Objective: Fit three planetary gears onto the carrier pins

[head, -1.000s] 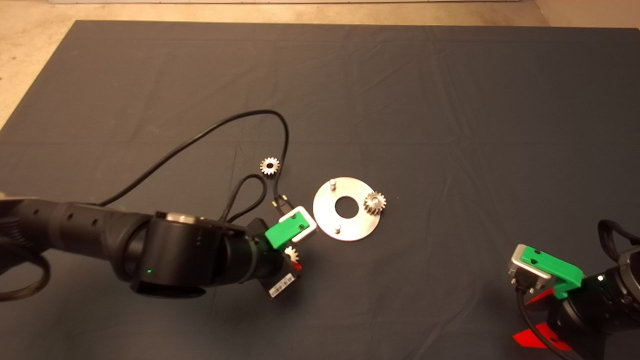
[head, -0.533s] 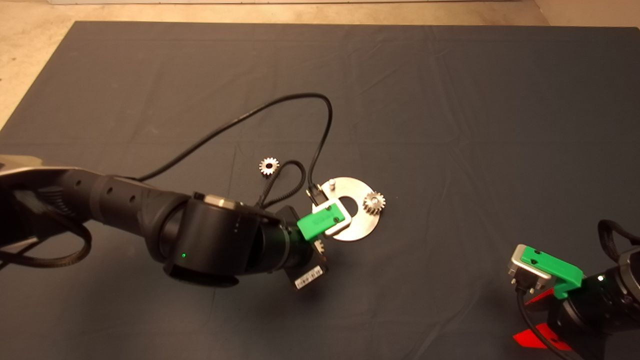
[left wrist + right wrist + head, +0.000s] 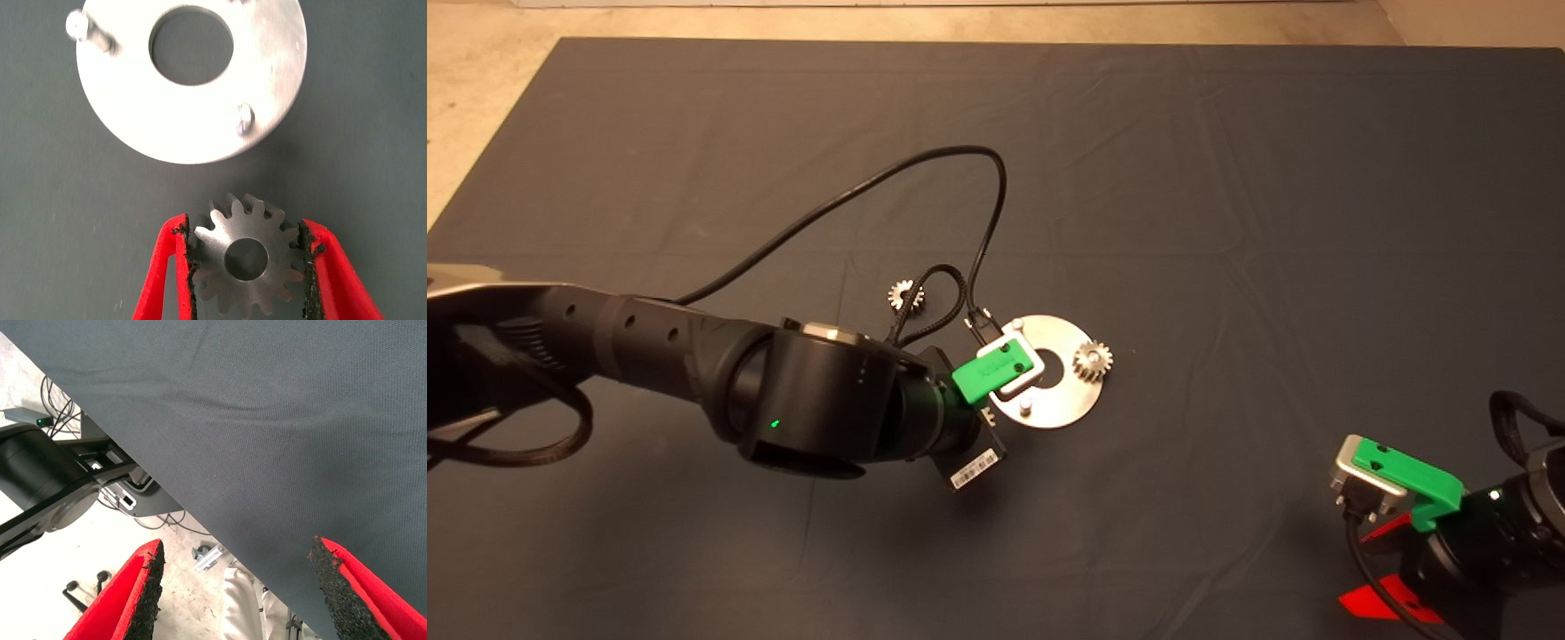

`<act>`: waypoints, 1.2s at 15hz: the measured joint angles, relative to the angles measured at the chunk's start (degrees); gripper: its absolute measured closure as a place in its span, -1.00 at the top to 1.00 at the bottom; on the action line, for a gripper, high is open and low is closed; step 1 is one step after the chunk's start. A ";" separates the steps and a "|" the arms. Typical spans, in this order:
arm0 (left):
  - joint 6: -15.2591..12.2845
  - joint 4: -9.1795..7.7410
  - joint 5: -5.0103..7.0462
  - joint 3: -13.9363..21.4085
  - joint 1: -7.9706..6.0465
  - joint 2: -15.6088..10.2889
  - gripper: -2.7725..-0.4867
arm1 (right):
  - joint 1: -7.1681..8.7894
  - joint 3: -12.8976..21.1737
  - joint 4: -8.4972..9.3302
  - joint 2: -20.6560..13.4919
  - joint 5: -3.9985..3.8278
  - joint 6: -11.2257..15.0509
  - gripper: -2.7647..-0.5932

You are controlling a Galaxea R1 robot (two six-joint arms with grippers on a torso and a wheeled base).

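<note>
Right hand [image 3: 235, 587]: hanging past the worktop edge — red fingers [image 3: 143, 587] spreading wide, gripping nothing.
Dark mat [image 3: 280, 433]: filling most of the view, lightly creased.
Floor [image 3: 47, 580]: showing pale beyond the mat's edge — black machine base [image 3: 40, 480] and cables sitting there.

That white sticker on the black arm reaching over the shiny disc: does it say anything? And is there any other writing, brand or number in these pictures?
White sticker on the left arm's wrist: a barcode-like strip of dark marks, too small to read.
Held gear, disc, mat: no lettering shows.
Left gripper, right gripper: no marks on the red fingers.
Nothing else readable.
</note>
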 joint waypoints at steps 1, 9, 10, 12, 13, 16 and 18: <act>0.02 0.00 -0.25 -1.14 0.00 0.74 -0.86 | 0.00 -0.02 0.00 0.00 -0.02 0.00 -0.06; 0.16 0.00 -0.69 -2.51 0.00 1.83 -0.86 | -0.02 0.01 0.00 0.00 0.00 0.00 -0.06; 0.16 0.00 -0.91 -2.56 0.01 1.86 -0.86 | -0.01 0.01 0.00 0.00 -0.01 0.00 -0.06; 0.18 0.00 -1.44 -3.68 0.01 1.85 -0.86 | -0.02 0.01 0.00 0.00 0.00 0.00 -0.06; 0.18 0.03 -2.03 -4.46 0.00 1.83 -0.86 | -0.02 0.01 0.00 0.00 -0.02 0.00 -0.06; 0.19 -0.05 -3.20 -5.40 0.00 2.74 -0.86 | 0.00 0.01 0.00 0.00 0.02 0.02 -0.06; 0.20 0.00 -4.34 -7.06 -0.02 3.65 -0.86 | -0.02 0.02 0.00 0.00 -0.02 0.02 -0.06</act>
